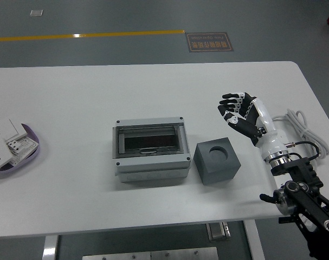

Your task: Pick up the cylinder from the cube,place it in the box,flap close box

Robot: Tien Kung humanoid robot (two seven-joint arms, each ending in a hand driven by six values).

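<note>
Right hand hovering beyond grey cube, fingers loosely curled, empty; cube's socket empty, box flap shut

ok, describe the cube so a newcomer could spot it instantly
Start at the grey box in the middle of the white table. Just right of it, apart from it, sits the cube. It is darker grey, smaller, with a round hole in its top face.

The cube sits just right of the box; a tray lies far left.
</note>
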